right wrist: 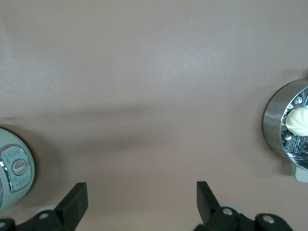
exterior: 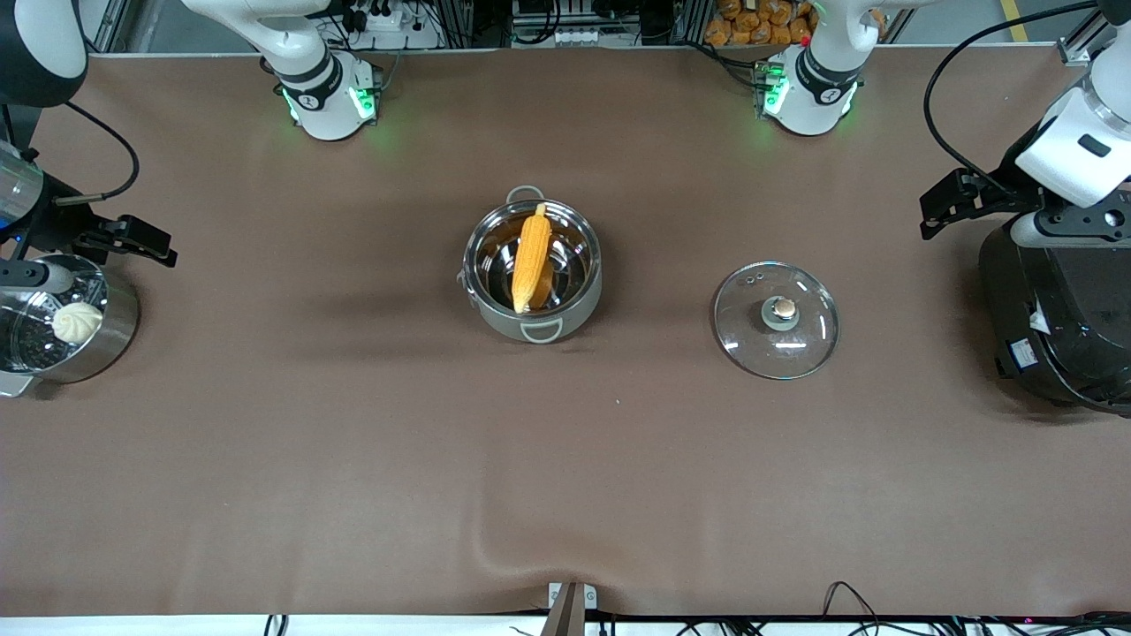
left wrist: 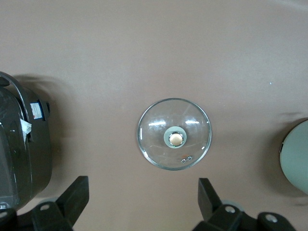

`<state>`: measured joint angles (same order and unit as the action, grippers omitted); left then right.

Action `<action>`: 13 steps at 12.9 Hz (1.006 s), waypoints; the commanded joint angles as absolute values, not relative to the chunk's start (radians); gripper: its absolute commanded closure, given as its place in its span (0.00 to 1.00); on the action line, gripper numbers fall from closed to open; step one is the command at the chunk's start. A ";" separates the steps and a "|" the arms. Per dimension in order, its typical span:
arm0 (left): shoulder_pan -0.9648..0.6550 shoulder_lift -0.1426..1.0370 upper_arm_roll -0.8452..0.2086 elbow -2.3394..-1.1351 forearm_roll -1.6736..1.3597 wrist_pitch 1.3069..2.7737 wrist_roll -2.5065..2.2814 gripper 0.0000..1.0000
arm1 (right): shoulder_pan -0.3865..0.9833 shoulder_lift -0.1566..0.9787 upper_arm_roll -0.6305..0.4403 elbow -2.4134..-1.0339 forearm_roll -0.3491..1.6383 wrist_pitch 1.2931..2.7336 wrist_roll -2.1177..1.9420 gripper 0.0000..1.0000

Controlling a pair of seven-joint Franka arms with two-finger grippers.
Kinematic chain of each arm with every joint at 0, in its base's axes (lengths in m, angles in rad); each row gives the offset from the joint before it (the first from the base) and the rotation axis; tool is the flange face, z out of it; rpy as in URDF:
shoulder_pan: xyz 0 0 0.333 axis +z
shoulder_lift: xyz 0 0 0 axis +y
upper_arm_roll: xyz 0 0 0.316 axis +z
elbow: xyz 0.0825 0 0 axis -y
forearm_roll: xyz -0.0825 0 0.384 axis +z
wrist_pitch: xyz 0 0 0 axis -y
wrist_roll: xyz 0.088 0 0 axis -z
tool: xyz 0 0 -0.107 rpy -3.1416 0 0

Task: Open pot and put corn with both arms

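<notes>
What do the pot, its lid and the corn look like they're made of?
Pot: polished metal inside, probably stainless steel, with a smooth pale green outside, painted or plastic; its inside mirrors the corn.
Lid: clear glass with a metal rim, since the brown table shows through it; the knob looks bronze-coloured, material unclear.
Corn: matte yellow-orange with rows of kernels; real or a plastic replica, I can't tell.

The pale green pot's inner wall gleams, polished mirror-bright steel, with the matt, bumpy corn (exterior: 531, 260) inside. At its three o'clock the lid (exterior: 776, 320), clear glossy glass with a bronze knob, lies on the table (exterior: 353, 459)'s smooth matt brown covering.
</notes>
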<state>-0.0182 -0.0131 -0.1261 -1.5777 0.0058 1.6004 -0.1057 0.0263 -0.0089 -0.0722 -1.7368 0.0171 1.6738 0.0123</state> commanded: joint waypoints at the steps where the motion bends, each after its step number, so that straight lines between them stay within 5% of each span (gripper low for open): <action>1: -0.005 -0.023 -0.129 -1.569 -0.012 1.578 -0.081 0.00 | 0.012 -0.029 -0.061 -1.743 0.035 1.663 0.026 0.00; 13: 0.002 -0.023 -0.127 -1.552 -0.008 1.523 -0.087 0.00 | 0.014 -0.023 -0.055 -1.643 0.048 1.631 0.025 0.00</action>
